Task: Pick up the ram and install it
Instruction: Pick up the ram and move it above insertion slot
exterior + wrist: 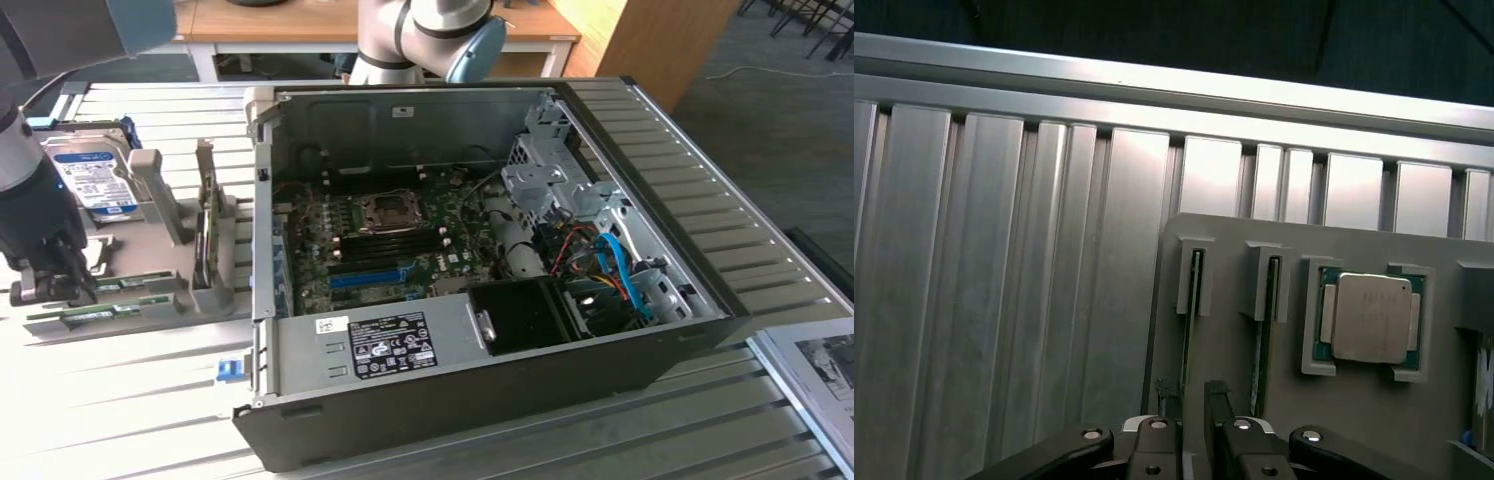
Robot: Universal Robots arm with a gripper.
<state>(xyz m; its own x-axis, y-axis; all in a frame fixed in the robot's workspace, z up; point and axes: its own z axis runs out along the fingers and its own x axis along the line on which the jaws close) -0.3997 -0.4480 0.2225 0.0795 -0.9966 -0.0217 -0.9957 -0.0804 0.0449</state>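
Pick step, approach. Hand [1189, 392] spread, empty, tips either side of ram [1193, 300], which stands edge-up in holder [1229, 330] slot on desk [134, 400], exterior view's left of case [467, 410]. Grasp calls for squaring on thin board.

Robotics lab sitting in an office-type room: robot arm [427, 30] standing at a slatted metal bench [120, 400] carrying an opened computer case [400, 120], wooden desk [267, 25] and carpet [761, 90] showing far behind.
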